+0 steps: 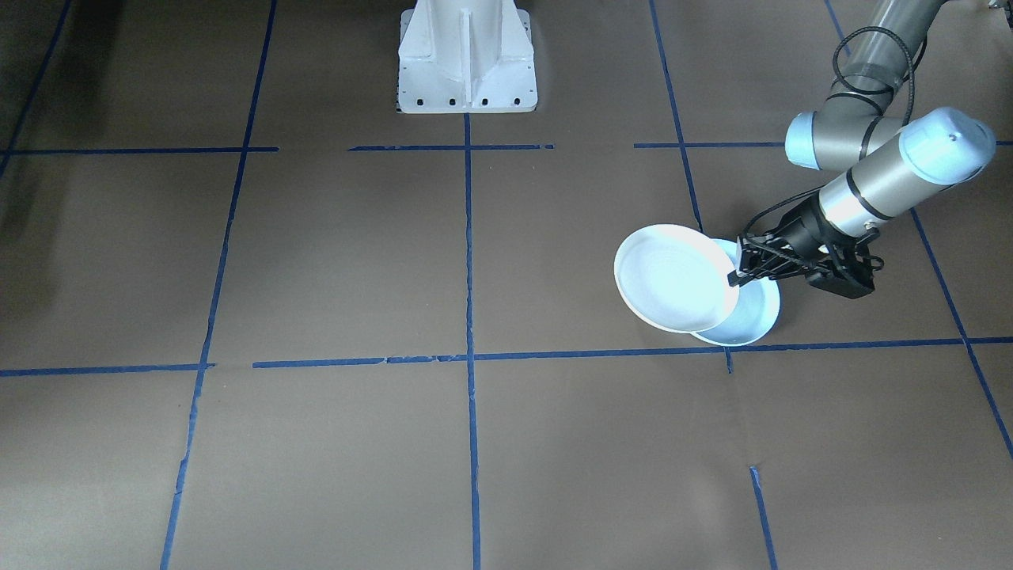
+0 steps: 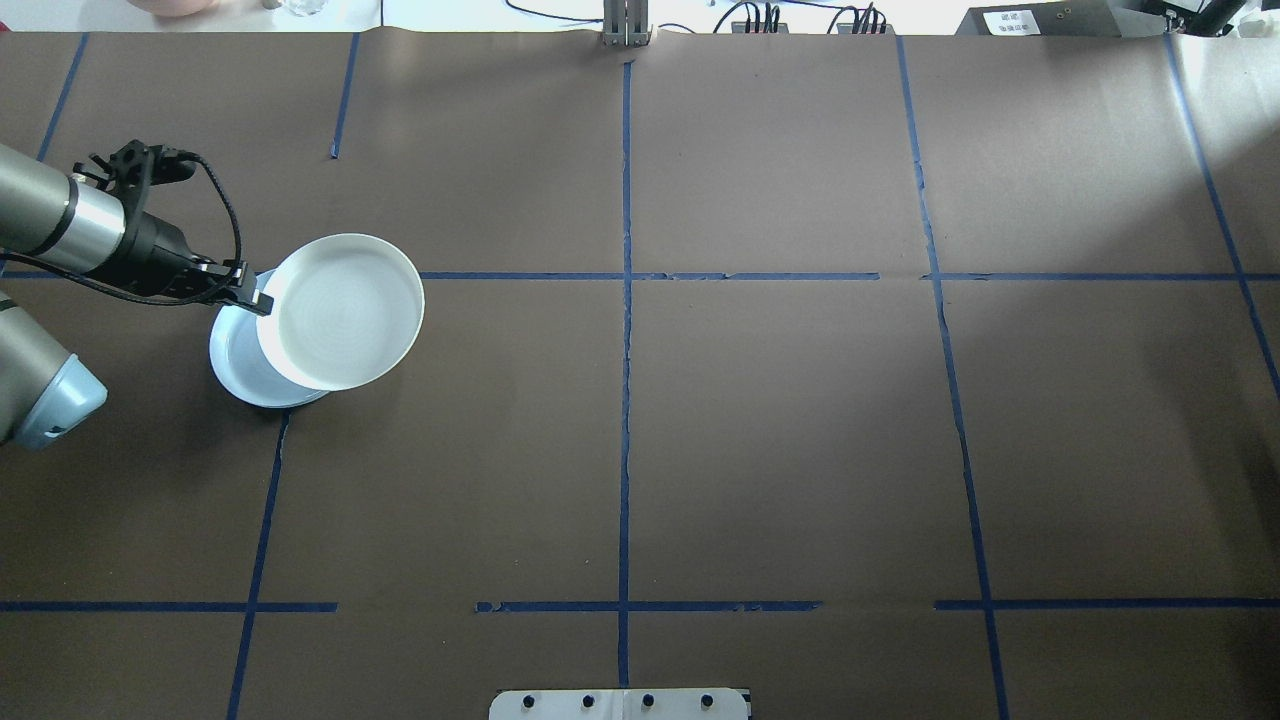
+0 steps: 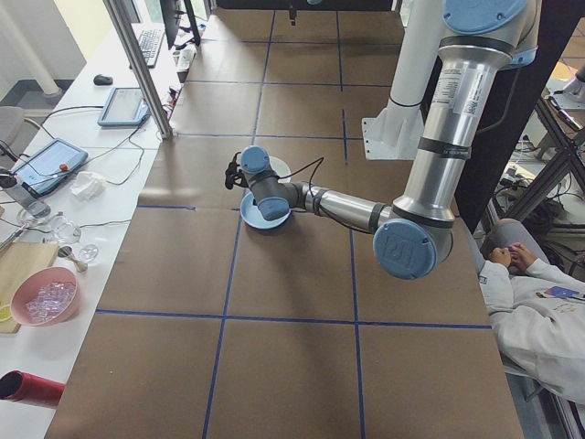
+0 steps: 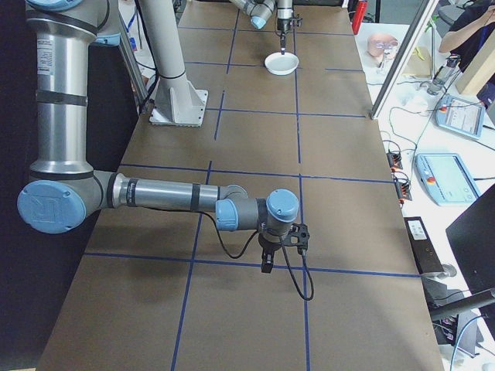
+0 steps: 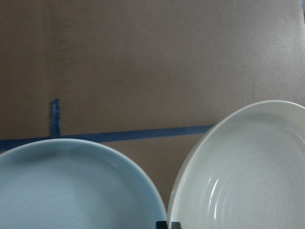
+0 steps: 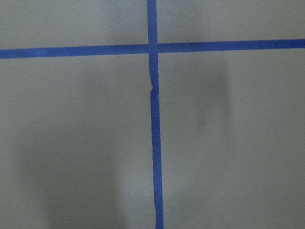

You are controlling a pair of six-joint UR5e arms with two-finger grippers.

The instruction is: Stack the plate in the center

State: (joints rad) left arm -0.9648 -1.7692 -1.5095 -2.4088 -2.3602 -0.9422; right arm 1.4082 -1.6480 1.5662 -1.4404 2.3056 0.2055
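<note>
My left gripper (image 2: 262, 300) is shut on the rim of a plate (image 2: 345, 310) that has a white rim and a grey, faintly ringed inside. The plate hangs a little above the table at its left side and partly covers a pale blue plate (image 2: 240, 365) lying on the brown paper. The left wrist view shows both, the blue plate (image 5: 71, 186) on the left and the held plate (image 5: 248, 176) on the right. The middle tape crossing (image 2: 626, 277) lies well to their right. My right gripper (image 4: 267, 267) points down over a tape line. I cannot tell whether it is open or shut.
Blue tape lines (image 1: 468, 356) divide the brown table into squares. The white robot pedestal (image 1: 465, 59) stands at the robot's edge. A side bench holds tablets (image 3: 123, 105) and a pink bowl (image 3: 44, 297). A seated person (image 3: 539, 297) is beside the table.
</note>
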